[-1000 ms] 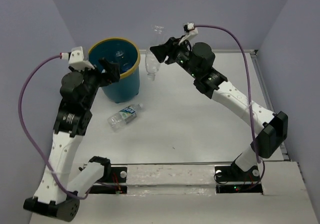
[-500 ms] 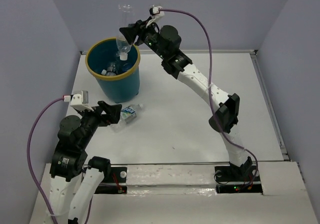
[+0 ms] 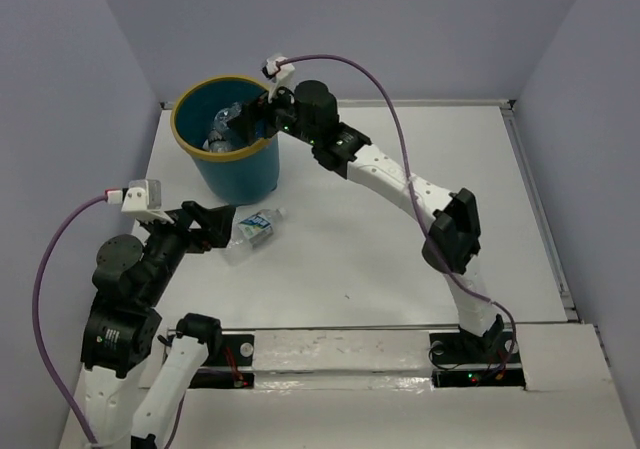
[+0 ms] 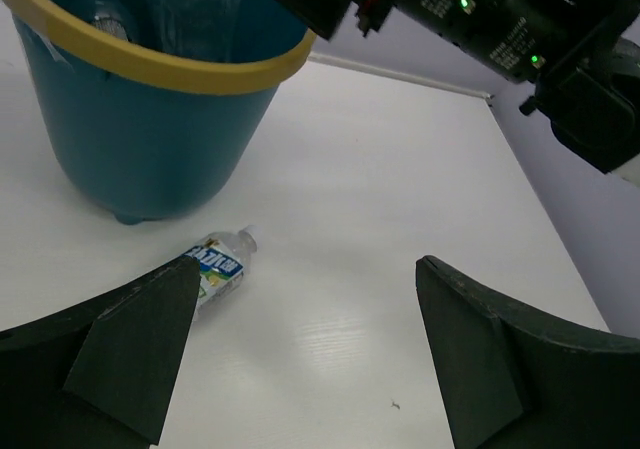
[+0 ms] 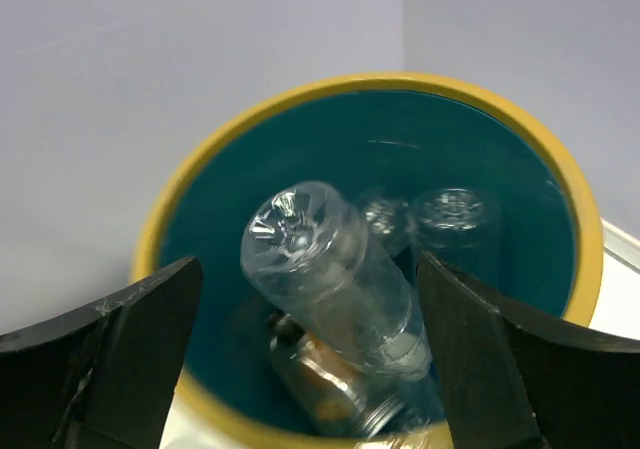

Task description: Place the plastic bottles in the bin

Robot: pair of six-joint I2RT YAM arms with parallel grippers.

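Hovering right above the bin (image 3: 240,174), the right tool (image 3: 238,119) has its fingers spread wide and holds nothing. I take that pose to be the drop: it sits over the opening so a bottle falls inside rather than bouncing off the yellow rim. The left tool (image 3: 218,224) is in front of the bin, also fully spread and empty. It points nearly level, well above the loose bottle (image 3: 252,232) lying on its side on the counter (image 3: 400,219) just in front of the bin's base. It has yet to line up for the next pick, with the gap left wide enough to straddle the bottle.

From above, the contents of the bin are only a pale jumble. The right wrist view looks at a slant between the right tool's (image 5: 308,267) fingers into the bin (image 5: 470,144). There a clear bottle (image 5: 330,269) leans base-up, touching neither finger. Two more clear ones stand behind it and something orange-brown lies underneath.

The left wrist view confirms that nothing sits inside the left tool (image 4: 305,269). It also shows the loose bottle (image 4: 218,269) with a blue-and-white label and a pale cap end turned toward the bin (image 4: 140,139).
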